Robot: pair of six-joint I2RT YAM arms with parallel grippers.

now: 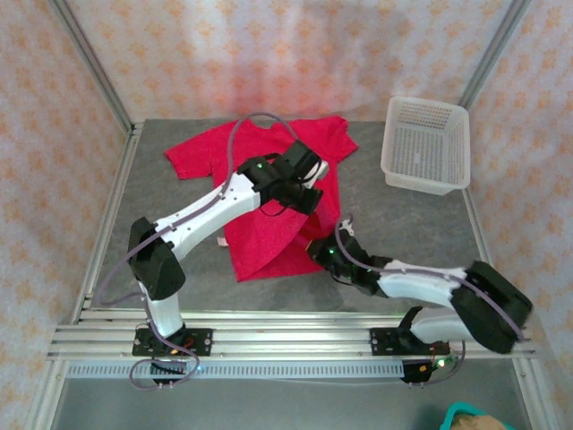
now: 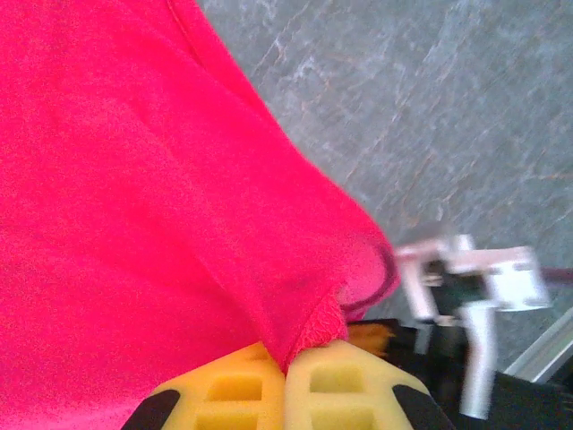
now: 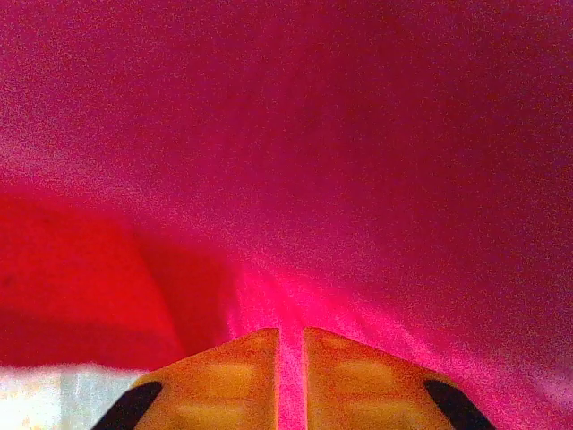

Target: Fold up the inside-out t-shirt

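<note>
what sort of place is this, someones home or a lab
Most likely a robot lab test cell, not a home: a grey table fenced by patterned backdrop panels, two white robot arms bolted to an aluminium rail, a red-pink t-shirt and a white plastic mesh basket.

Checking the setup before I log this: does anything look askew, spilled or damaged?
Only the t-shirt lies askew, slanted across the table, its fabric pinched up by the left gripper. The basket stands upright; nothing spilled.
</note>
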